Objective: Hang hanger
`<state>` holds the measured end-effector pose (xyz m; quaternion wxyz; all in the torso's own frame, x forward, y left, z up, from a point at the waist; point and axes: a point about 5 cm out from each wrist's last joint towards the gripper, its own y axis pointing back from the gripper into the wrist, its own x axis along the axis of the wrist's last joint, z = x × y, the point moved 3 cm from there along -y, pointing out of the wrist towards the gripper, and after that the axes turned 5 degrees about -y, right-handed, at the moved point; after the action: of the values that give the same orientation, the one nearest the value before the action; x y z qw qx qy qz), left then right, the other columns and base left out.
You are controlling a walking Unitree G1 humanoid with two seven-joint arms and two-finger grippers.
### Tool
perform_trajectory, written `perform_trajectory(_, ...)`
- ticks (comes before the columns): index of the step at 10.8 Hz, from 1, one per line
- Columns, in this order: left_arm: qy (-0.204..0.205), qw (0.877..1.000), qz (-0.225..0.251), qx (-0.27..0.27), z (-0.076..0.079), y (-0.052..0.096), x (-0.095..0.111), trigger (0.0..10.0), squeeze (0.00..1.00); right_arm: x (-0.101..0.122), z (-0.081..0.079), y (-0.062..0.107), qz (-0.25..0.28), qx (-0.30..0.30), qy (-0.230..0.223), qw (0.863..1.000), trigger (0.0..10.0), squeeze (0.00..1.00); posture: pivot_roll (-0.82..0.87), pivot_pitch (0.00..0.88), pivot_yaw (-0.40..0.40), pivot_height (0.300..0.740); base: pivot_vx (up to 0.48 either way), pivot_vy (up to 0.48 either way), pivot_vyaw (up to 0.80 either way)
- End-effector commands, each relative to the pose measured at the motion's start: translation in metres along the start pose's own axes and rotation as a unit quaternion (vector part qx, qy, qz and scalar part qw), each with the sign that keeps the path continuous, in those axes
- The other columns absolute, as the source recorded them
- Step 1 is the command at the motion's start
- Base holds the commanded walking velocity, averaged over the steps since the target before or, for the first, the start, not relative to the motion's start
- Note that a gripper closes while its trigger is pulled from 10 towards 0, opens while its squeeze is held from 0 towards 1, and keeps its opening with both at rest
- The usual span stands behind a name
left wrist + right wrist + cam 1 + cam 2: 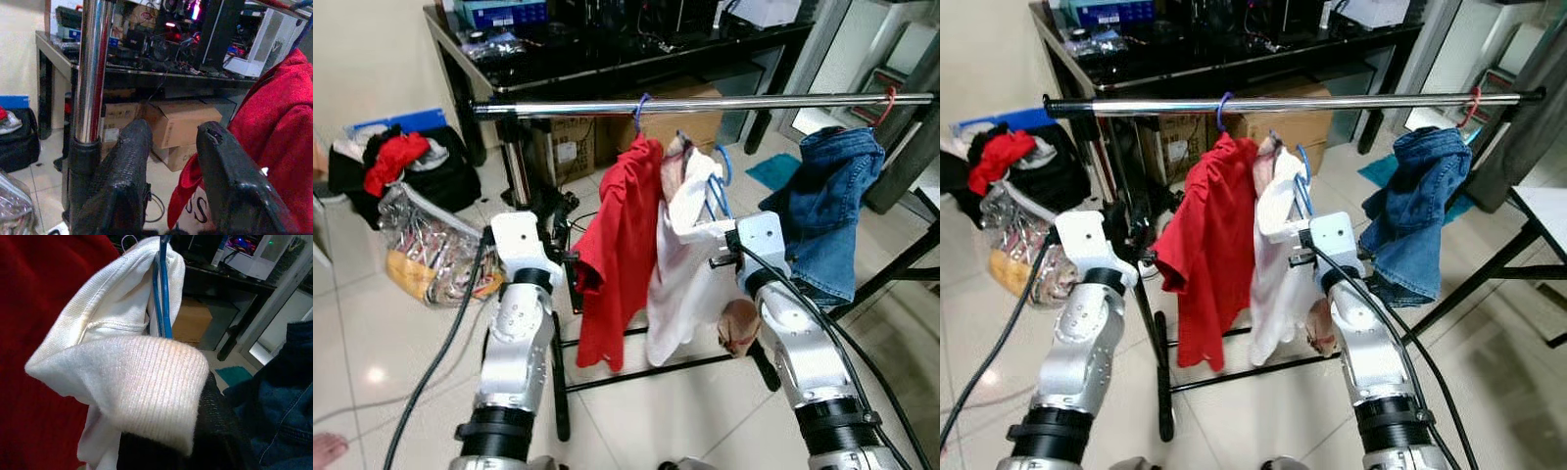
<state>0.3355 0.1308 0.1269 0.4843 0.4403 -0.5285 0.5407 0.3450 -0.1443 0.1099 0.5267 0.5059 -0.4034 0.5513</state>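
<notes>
Chrome rail (705,103) overhead | right hand (734,230) grips white garment (680,264) (blue hanger (161,289)) | left hand (171,191) parted, empty

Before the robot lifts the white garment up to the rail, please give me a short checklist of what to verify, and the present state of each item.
1. Right gripper holds the blue hanger with the white garment: ok, the cloth is draped over its fingers.
2. Exact grip on the hanger wire: cannot tell, the cloth hides the fingers.
3. Hanger hook is on the chrome rail: not ok, the hook is below the rail.
4. Free rail space between the red shirt and the denim garment: ok.
5. Left gripper is out of the way: ok, open and empty near the rack's upright pole.
</notes>
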Motion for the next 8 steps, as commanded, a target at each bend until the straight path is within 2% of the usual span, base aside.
perform_trajectory(1,0.001,1.000,0.008,-0.001,0.004,0.001,0.003,10.0,0.00,0.010,0.004,-0.005,0.015,-0.004,0.008,1.000,10.0,0.00,0.10,0.027,-0.078,0.723,0.000,0.000,0.00)
perform_trajectory(2,-0.003,1.000,0.003,-0.006,0.003,0.003,0.001,10.0,0.00,0.018,-0.002,-0.020,0.001,0.001,0.013,1.000,10.0,0.00,0.10,0.028,-0.067,0.723,0.000,0.000,0.00)
perform_trajectory(4,-0.011,1.000,0.002,-0.010,0.001,0.001,0.002,10.0,0.00,0.038,-0.004,-0.036,0.014,-0.007,0.009,1.000,10.0,0.00,0.11,0.025,-0.058,0.723,0.000,0.000,0.00)
perform_trajectory(6,-0.033,0.999,0.010,-0.032,0.004,0.001,0.008,10.0,0.00,0.056,0.005,-0.051,0.023,-0.031,0.006,0.999,10.0,0.00,0.14,0.034,-0.056,0.723,0.000,0.000,0.00)
perform_trajectory(8,-0.056,0.996,0.020,-0.060,0.011,0.008,0.012,10.0,0.00,0.070,0.015,-0.059,0.035,-0.045,0.015,0.998,10.0,0.00,0.15,0.067,-0.057,0.723,0.000,0.000,0.00)
